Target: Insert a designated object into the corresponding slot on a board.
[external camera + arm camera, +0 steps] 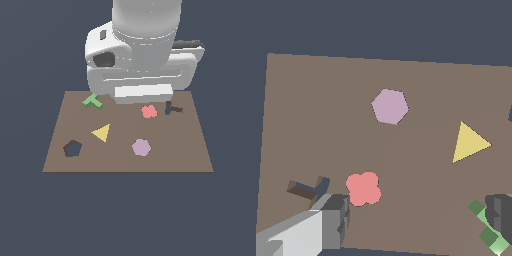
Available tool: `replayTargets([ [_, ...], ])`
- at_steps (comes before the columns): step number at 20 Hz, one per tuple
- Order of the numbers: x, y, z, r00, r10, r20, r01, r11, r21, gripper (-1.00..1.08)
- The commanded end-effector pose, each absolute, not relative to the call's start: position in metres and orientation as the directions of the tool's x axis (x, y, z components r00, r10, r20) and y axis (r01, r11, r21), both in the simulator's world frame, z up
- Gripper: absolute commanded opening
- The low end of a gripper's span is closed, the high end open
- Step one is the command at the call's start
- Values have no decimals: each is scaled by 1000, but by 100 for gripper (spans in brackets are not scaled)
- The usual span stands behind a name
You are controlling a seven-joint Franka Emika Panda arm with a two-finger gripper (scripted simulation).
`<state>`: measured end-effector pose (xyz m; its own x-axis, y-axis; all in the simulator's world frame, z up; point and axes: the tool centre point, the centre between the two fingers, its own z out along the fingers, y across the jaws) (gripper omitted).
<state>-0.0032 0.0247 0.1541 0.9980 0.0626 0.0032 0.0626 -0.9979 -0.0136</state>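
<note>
The green T-shaped block [92,101] lies flat near the board's far edge, at the exterior view's left. The brown board [165,160] carries the dark T-shaped slot [172,108] near its far edge at the exterior view's right. In the wrist view my gripper [418,212] is open and empty, its jaws wide apart above the board. One dark finger [500,210] partly covers the green block [487,231]. The other finger [336,220] is next to the slot [308,189]. In the exterior view the white hand [142,92] hides the fingers.
A red flower-shaped piece [149,111] lies beside the slot and shows in the wrist view [363,188]. A yellow triangle [101,133], a pink hexagon [141,147] and a dark pentagon recess [72,148] are nearer the board's front.
</note>
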Motion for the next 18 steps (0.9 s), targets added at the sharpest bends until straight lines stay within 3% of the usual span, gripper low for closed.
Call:
replayTargets([
  [1, -3, 25, 154, 998, 63, 3, 63, -998, -14, 100],
  [10, -7, 3, 140, 999, -36, 2, -36, -999, -11, 100],
  [18, -29, -53, 104, 956, -292, 1, -292, -956, -5, 100],
])
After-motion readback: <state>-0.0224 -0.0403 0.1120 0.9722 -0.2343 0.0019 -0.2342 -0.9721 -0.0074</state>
